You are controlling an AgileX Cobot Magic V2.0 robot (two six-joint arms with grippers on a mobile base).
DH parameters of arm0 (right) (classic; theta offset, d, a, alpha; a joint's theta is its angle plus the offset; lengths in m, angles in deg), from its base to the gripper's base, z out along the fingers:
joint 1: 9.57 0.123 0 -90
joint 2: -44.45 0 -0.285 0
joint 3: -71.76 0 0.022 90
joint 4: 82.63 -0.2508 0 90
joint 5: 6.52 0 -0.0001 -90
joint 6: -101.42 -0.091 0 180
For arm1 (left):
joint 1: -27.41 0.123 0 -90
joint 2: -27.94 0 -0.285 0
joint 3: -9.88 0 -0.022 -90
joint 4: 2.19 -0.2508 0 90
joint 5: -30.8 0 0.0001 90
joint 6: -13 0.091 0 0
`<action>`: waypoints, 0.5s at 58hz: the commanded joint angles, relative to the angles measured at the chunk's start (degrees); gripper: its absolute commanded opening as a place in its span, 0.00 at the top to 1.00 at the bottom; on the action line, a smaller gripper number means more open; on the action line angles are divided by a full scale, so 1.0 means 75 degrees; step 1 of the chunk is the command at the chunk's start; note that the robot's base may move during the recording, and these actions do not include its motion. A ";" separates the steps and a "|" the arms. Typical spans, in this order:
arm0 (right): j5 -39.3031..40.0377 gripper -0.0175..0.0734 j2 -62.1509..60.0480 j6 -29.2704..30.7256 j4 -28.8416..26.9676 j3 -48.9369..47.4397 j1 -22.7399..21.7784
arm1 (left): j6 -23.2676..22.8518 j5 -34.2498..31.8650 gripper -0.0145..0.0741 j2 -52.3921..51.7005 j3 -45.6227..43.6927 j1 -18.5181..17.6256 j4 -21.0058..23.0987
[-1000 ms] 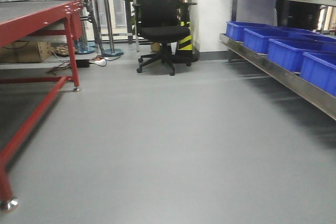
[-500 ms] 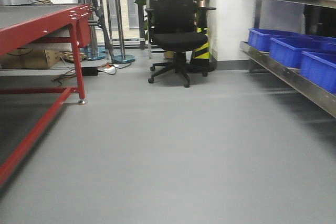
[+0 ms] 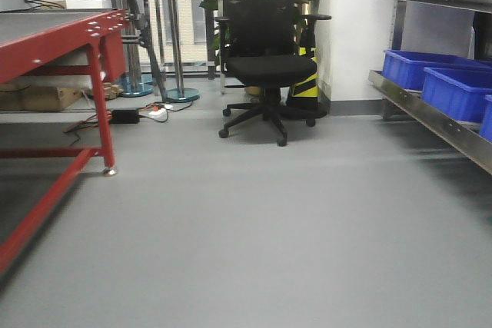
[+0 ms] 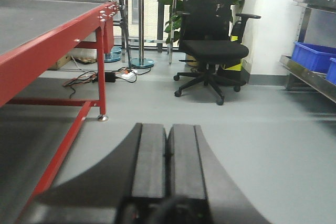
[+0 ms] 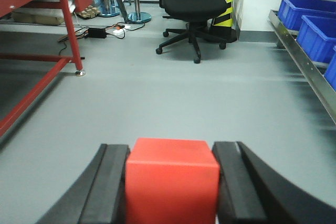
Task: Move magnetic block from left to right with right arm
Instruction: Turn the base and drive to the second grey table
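Grey floor [image 3: 269,228] is seen, chair [image 3: 265,44] at 12 o'clock. By the right gripper [image 5: 172,182] the magnetic block [image 5: 172,179] is clamped. The left gripper [image 4: 168,156] is closed empty; placement is awaited.

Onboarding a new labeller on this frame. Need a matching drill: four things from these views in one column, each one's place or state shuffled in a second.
Things
1. magnetic block
2. left gripper
3. office chair
4. blue bins

Place or state
A. on the metal shelf at the right of the room
B. shut, nothing between the fingers
C. clamped in the right gripper
D. black, nobody sitting in it

Pairs: 1-C, 2-B, 3-D, 4-A
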 commanded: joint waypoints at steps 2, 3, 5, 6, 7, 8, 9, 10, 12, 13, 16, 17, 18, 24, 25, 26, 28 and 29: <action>0.0697 0.61 0.0150 0.0064 0.0143 -0.0221 0.0001 | -0.0045 -0.0634 0.98 -0.0020 0.0051 -0.0026 0.0036; 0.0697 0.61 0.0150 0.0064 0.0143 -0.0221 0.0001 | -0.0045 -0.0634 0.98 -0.0020 0.0051 -0.0026 0.0036; 0.0697 0.61 0.0150 0.0064 0.0143 -0.0221 0.0001 | -0.0045 -0.0634 0.98 -0.0020 0.0051 -0.0026 0.0036; 0.0697 0.61 0.0150 0.0064 0.0143 -0.0221 0.0001 | -0.0045 -0.0634 0.98 -0.0020 0.0051 -0.0026 0.0036; 0.0689 0.61 0.0150 0.0064 0.0143 -0.0221 0.0001 | -0.0045 -0.0634 0.98 -0.0020 0.0051 -0.0026 0.0036; 0.0689 0.61 0.0150 0.0064 0.0143 -0.0221 0.0001 | -0.0045 -0.0634 0.98 -0.0020 0.0051 -0.0026 0.0036; 0.0689 0.61 0.0150 0.0064 0.0143 -0.0221 0.0001 | -0.0045 -0.0634 0.98 -0.0020 0.0051 -0.0026 0.0036; 0.0689 0.61 0.0150 0.0064 0.0143 -0.0221 0.0001 | -0.0045 -0.0634 0.98 -0.0020 0.0051 -0.0026 0.0036; 0.0689 0.61 0.0150 0.0064 0.0143 -0.0221 0.0001 | -0.0045 -0.0634 0.98 -0.0020 0.0051 -0.0026 0.0036; 0.0695 0.61 0.0150 0.0064 0.0143 -0.0221 0.0001 | -0.0045 -0.0634 0.98 -0.0020 0.0051 -0.0026 0.0036; 0.0695 0.61 0.0150 0.0064 0.0143 -0.0221 0.0001 | -0.0045 -0.0634 0.98 -0.0020 0.0051 -0.0026 0.0036; 0.0695 0.61 0.0150 0.0064 0.0143 -0.0221 0.0001 | -0.0045 -0.0634 0.98 -0.0020 0.0051 -0.0026 0.0036; 0.0695 0.61 0.0150 0.0064 0.0143 -0.0221 0.0001 | -0.0045 -0.0634 0.98 -0.0020 0.0051 -0.0026 0.0036; 0.0695 0.61 0.0150 0.0064 0.0143 -0.0221 0.0001 | -0.0045 -0.0634 0.98 -0.0020 0.0051 -0.0026 0.0036; 0.0695 0.61 0.0150 0.0064 0.0143 -0.0221 0.0001 | -0.0045 -0.0634 0.98 -0.0020 0.0051 -0.0026 0.0036; 0.0695 0.61 0.0150 0.0064 0.0143 -0.0221 0.0001 | -0.0045 -0.0634 0.98 -0.0020 0.0051 -0.0026 0.0036; 0.0695 0.61 0.0150 0.0064 0.0143 -0.0221 0.0001 | -0.0045 -0.0634 0.98 -0.0020 0.0051 -0.0026 0.0036; 0.0695 0.61 0.0150 0.0064 0.0143 -0.0221 0.0001 | -0.0045 -0.0634 0.98 -0.0020 0.0051 -0.0026 0.0036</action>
